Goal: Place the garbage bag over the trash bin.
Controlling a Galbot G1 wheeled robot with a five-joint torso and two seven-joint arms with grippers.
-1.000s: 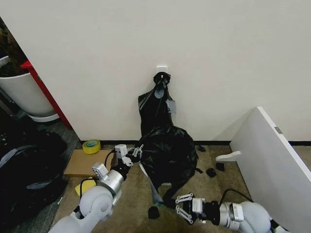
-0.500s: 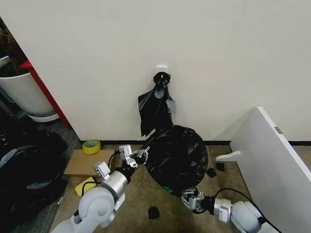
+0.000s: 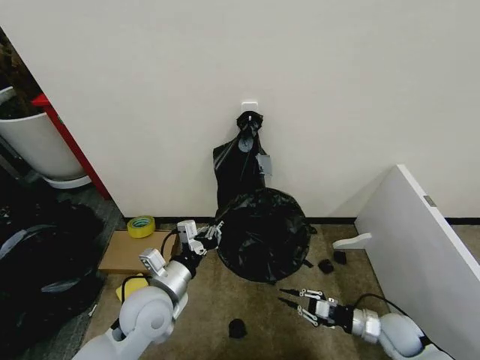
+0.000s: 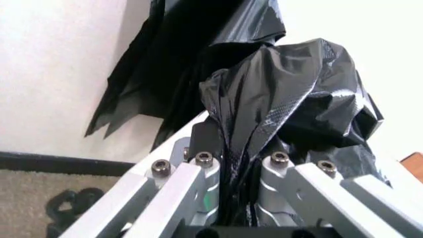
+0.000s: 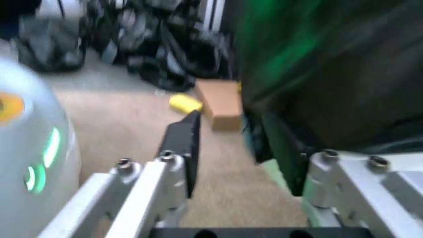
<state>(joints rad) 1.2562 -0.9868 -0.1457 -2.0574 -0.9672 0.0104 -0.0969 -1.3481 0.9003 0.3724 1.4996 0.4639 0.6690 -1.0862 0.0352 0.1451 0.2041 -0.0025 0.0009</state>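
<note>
One gripper, my left gripper (image 3: 208, 238), is clamped on the garbage bag (image 3: 262, 234) at its left edge; my right gripper (image 3: 294, 297) gapes empty below it.

We see the glossy black garbage bag (image 3: 262, 234) bulging round above the floor against the wall, its crinkled edge bunched at one side.

Glossy black garbage bag (image 3: 262, 234); yellow tape roll (image 3: 140, 226); beige carpet (image 3: 225, 307).
</note>
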